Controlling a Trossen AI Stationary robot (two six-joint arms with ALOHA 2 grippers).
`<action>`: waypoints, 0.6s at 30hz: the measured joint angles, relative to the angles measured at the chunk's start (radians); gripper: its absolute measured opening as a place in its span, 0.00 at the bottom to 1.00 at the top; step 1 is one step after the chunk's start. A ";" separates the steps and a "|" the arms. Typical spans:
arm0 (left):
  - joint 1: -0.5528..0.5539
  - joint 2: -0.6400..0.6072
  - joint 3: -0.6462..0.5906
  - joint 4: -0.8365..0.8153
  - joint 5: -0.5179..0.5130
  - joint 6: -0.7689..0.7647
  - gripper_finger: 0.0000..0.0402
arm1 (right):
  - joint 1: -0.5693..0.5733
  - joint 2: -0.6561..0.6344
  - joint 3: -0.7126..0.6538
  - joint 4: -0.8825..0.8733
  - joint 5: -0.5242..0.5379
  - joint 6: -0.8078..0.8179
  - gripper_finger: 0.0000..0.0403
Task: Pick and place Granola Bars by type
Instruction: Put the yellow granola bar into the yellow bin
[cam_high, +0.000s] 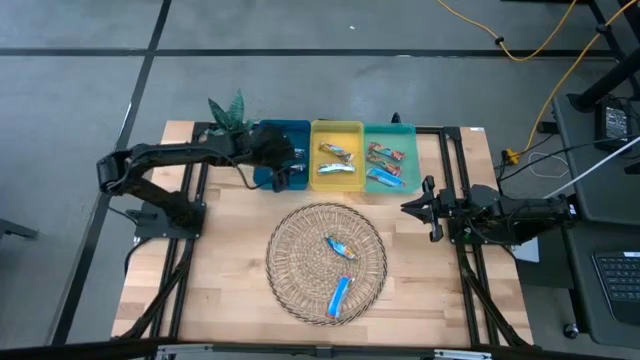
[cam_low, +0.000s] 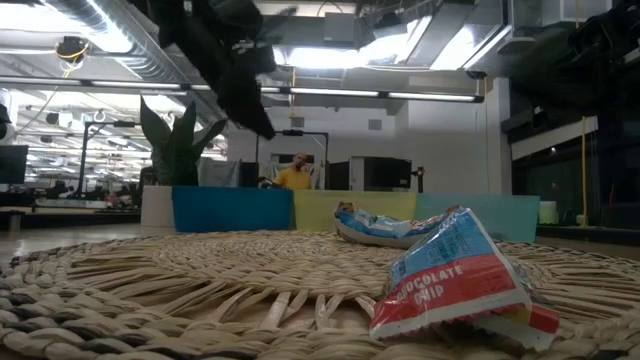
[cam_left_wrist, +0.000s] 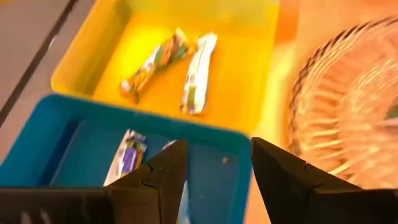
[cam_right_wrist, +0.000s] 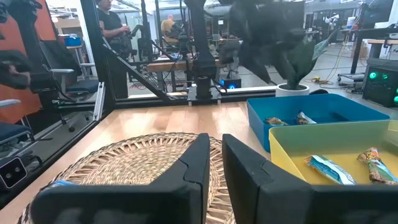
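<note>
Two wrapped granola bars lie on a round woven mat (cam_high: 327, 262): a silvery-blue one (cam_high: 341, 247) and a bright blue one (cam_high: 340, 297). The low view shows the near one (cam_low: 455, 280) with a red, white and blue wrapper. Along the far edge stand a blue tray (cam_high: 285, 126), a yellow tray (cam_high: 337, 126) and a green tray (cam_high: 390, 128), the first two holding two bars each and the green one three. My left gripper (cam_left_wrist: 217, 158) hovers open over the blue tray's near wall (cam_left_wrist: 217, 140), holding nothing. A bar (cam_left_wrist: 127, 155) lies in the tray below it. My right gripper (cam_high: 425, 207) waits shut at the table's right.
A potted plant (cam_high: 228, 112) stands at the table's far left corner beside the blue tray. Black frame rails (cam_high: 455, 170) run along the table's sides. Bare wood lies near the mat on the left (cam_high: 220, 260). People show in the room behind the table.
</note>
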 joint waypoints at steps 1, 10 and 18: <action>-0.010 -0.011 0.000 0.007 0.000 -0.013 0.43 | 0.000 0.000 0.000 0.000 0.000 0.000 0.12; -0.118 -0.115 0.000 0.074 0.007 -0.061 0.42 | 0.000 0.000 0.000 0.000 0.000 0.000 0.12; -0.254 -0.136 0.096 0.064 -0.002 -0.003 0.42 | 0.000 0.000 0.000 0.000 0.000 0.000 0.12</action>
